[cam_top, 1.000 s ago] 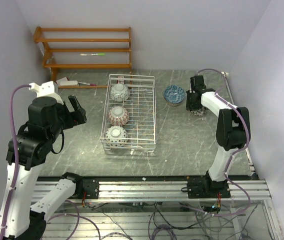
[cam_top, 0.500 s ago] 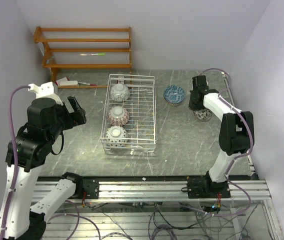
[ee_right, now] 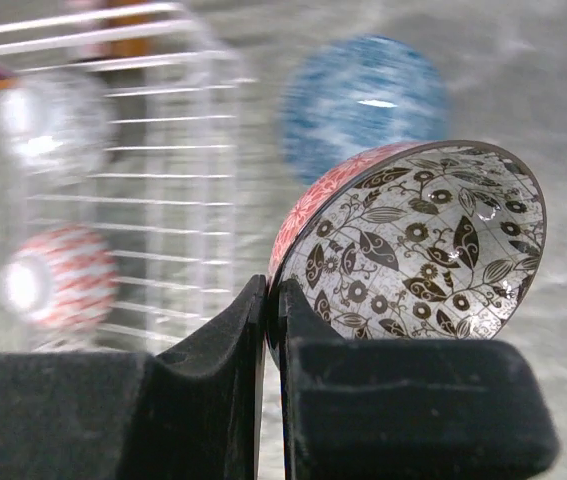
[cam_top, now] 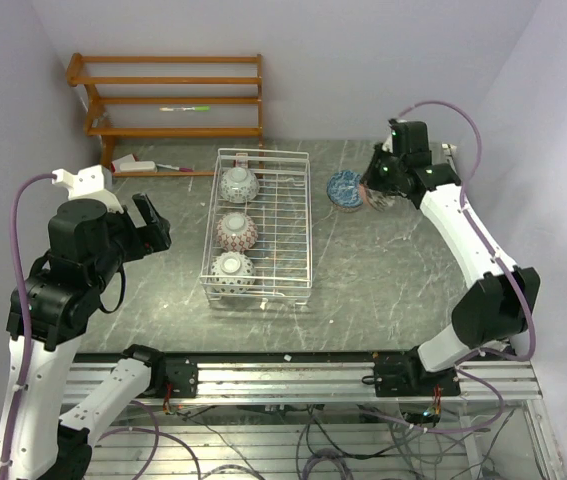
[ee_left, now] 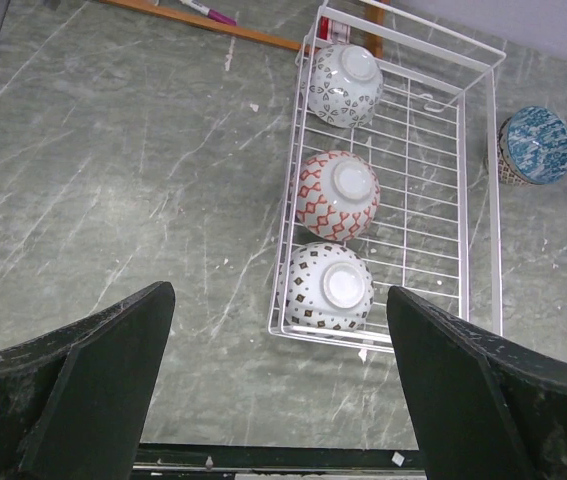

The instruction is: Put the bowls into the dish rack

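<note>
The white wire dish rack (cam_top: pixel 303 220) (ee_left: pixel 463 200) holds three bowls upside down in its left column: a grey-white one (cam_top: pixel 239 184) (ee_left: pixel 344 84), a red one (cam_top: pixel 236 231) (ee_left: pixel 338 195) and a dotted one (cam_top: pixel 230 268) (ee_left: pixel 325 287). A blue bowl (cam_top: pixel 347 189) (ee_left: pixel 535 146) (ee_right: pixel 363 100) stands upright on the table right of the rack. My right gripper (cam_top: pixel 375 185) (ee_right: pixel 271 300) is shut on the rim of a red bowl with a black floral pattern (cam_top: pixel 379 197) (ee_right: pixel 423 250), held tilted in the air beside the blue bowl. My left gripper (ee_left: pixel 278 400) hangs open high over the table, left of the rack.
An orange wooden slatted shelf (cam_top: pixel 168 95) stands against the back wall with a pen (cam_top: pixel 185 108) on it. Small items (cam_top: pixel 138 163) lie at its foot. Walls close in on both sides. A metal rail (cam_top: pixel 293 375) runs along the near edge.
The right gripper closed on the floral bowl at the right of the table, lifted it and carried it back and left, next to the blue bowl. The left arm stayed put.
</note>
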Motion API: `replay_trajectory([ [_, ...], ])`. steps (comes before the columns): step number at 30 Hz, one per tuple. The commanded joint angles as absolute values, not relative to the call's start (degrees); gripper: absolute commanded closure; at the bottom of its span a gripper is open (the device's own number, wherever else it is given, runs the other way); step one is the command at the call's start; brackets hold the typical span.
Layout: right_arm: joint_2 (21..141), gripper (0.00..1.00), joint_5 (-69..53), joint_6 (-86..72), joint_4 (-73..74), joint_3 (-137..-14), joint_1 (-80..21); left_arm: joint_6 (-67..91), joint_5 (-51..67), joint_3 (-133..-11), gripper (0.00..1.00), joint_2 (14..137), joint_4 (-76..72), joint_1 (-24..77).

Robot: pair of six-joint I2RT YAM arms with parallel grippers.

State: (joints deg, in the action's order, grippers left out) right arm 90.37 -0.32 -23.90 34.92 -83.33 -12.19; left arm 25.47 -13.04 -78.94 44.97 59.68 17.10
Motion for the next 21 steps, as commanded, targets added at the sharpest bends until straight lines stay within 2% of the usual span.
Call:
replay_trajectory([
  [1,86.7,1.0,-9.9,-29.3,31.5,-88.9,-21.9,24.8,-11.2,-80.7,0.01,45.0,58.6,17.3],
  [5,85.4,1.0,-19.1,-38.3,21.0,-86.8,-29.7,24.8,-10.6,-80.8,0.01,45.1,58.6,17.3],
  [8,84.8,1.0,-24.7,-47.4,5.8,-81.5,-32.6,24.7,-10.8,-81.2,0.01,45.0,58.9,17.3],
  [11,86.7,1.0,-27.4,-53.6,-5.5,-77.9,-33.5,24.8,-10.8,-81.5,0.01,44.8,59.1,17.2],
  [21,101.3,1.0,-30.5,-60.9,-25.8,-78.4,-32.3,25.2,-11.1,-82.7,0.0,44.4,60.3,17.3],
])
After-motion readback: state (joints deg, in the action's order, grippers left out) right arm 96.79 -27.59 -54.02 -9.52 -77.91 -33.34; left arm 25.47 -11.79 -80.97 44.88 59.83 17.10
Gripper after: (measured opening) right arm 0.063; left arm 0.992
